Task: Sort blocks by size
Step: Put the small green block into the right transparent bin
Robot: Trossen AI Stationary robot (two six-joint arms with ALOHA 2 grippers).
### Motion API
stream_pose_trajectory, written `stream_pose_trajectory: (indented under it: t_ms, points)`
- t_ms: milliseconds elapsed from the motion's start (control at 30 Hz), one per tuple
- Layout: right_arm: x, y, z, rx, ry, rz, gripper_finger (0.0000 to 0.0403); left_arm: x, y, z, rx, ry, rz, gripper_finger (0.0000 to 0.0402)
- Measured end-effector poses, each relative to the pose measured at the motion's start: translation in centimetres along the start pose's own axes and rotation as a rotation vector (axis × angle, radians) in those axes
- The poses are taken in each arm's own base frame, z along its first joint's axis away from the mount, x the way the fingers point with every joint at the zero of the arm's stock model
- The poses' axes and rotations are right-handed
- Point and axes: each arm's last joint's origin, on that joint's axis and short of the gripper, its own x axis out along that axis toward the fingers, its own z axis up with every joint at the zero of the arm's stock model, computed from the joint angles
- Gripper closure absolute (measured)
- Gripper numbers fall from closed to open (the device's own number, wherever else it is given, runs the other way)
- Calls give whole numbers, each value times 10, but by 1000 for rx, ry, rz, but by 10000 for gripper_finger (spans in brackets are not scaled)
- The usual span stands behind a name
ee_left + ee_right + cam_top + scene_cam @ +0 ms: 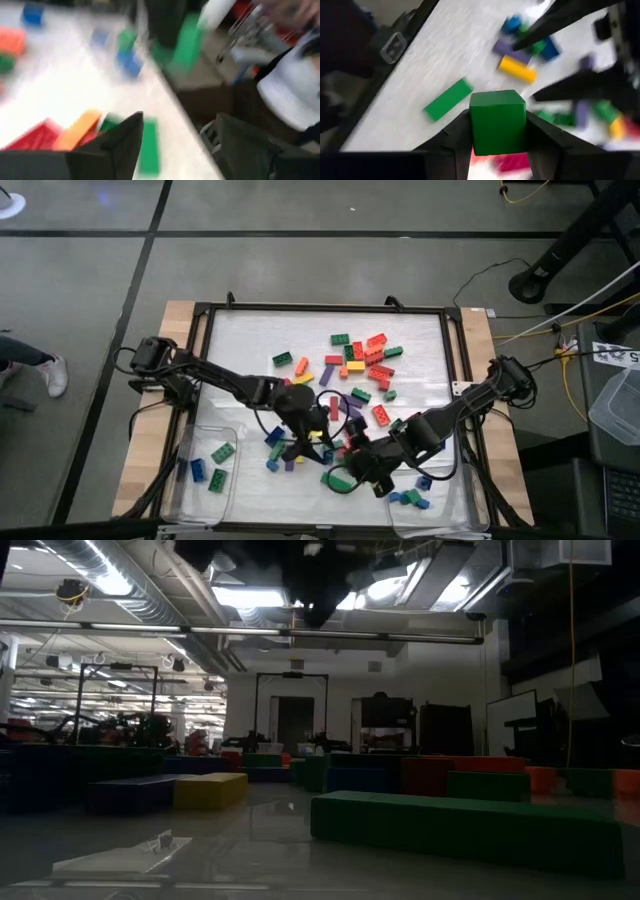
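A small green block (497,122) is sitting pinched between the two fingers of the right end effector (497,140), held well above the white worktop (250,340). Lying loose just past it on the worktop are a long green block (448,99), a yellow block (517,68) and a purple one beside that. The main scatter of blocks (360,360), red, orange, green and yellow, is lying farther out from both end effectors, toward the worktop's far side. The left end effector (175,145) is hanging close beside the right one with its fingers spread and nothing between them. A clear tray (205,470) out to the left end effector's side is holding a few green and blue blocks; another tray (440,500) just beside the right end effector is holding small blue ones.

The two arms are crossing close together over the pile, so one could be knocking the other or sweeping loose blocks aside. The green block is being held only by its sides and could be slipping out before reaching a tray. No brand, label or writing is readable anywhere except on a white card off to the right of the worktop.
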Motion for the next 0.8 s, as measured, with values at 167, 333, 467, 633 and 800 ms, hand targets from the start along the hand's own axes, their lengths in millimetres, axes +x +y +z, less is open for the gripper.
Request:
stream_pose_trajectory:
  t_ms: [167,333,467,633,800]
  points:
    - [-17,14,-10,199,158,60,271,-10,19,-11,-88,112,70,172]
    - [-29,48,-24,355,272,61,256,-18,32,-19,-102,195,111,182]
    - [-38,77,-32,482,278,21,249,-24,39,-23,-97,242,128,189]
    - [-48,107,-39,571,261,15,258,-29,45,-28,-106,286,144,192]
    - [-46,129,-45,656,269,21,243,-31,49,-27,-102,282,159,192]
